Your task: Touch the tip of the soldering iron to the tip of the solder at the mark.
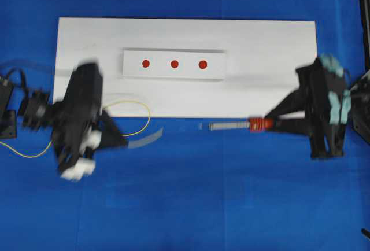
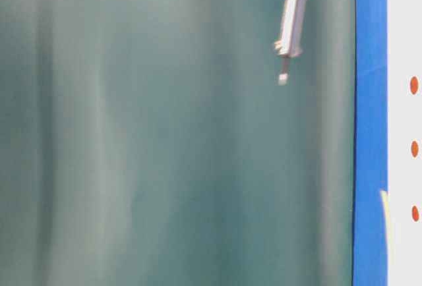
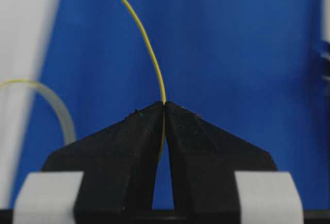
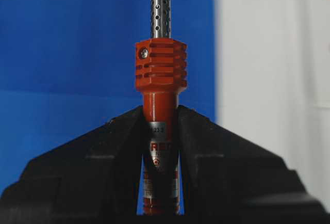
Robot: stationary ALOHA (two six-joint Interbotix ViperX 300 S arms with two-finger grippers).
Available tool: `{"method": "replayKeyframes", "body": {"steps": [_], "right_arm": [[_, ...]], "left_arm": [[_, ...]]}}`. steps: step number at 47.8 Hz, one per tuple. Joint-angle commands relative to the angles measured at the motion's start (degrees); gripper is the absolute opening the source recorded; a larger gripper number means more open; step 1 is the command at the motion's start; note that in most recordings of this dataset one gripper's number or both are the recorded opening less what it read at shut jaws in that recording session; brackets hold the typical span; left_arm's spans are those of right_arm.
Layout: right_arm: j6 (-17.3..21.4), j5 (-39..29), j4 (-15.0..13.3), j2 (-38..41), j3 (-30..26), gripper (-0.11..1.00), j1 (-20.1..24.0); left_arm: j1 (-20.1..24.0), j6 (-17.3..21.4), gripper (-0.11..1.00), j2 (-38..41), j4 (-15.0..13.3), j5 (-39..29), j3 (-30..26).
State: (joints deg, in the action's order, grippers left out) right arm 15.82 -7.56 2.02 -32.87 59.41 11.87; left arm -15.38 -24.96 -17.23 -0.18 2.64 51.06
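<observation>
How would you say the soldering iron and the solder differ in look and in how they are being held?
The soldering iron is a stiff metal shaft with a red ribbed collar; the solder is a thin, curving yellow wire. The right gripper clamps the iron's handle; the left gripper pinches the wire. Both stick out beyond shut jaws.

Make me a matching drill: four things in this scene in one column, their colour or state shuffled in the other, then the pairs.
Things
1. solder
2. soldering iron
3. three dots
4. cloth

States
A. blue, under the white board
B. red, in a row on the small plate
C. yellow wire pinched by the left gripper
D. red collar, handle clamped in the right gripper

Pairs: 1-C, 2-D, 3-B, 4-A
</observation>
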Motion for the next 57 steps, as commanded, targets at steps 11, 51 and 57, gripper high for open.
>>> {"method": "replayKeyframes", "body": {"steps": [11,51,57], "right_arm": [[3.60,10.46,0.26,13.71,-1.14,0.07,8.26],[4.22,25.31,5.10,36.12,-5.01,0.07,16.26],[4.22,25.22,6.15,36.83,-6.06,0.11,16.87]], "left_arm": [[-6.94,-0.35,0.03,2.81,0.00,10.72,6.33],[-12.30,-0.09,0.20,18.63,0.00,23.12,7.73],[-13.18,0.09,0.59,18.54,0.09,22.68,6.50]]}}
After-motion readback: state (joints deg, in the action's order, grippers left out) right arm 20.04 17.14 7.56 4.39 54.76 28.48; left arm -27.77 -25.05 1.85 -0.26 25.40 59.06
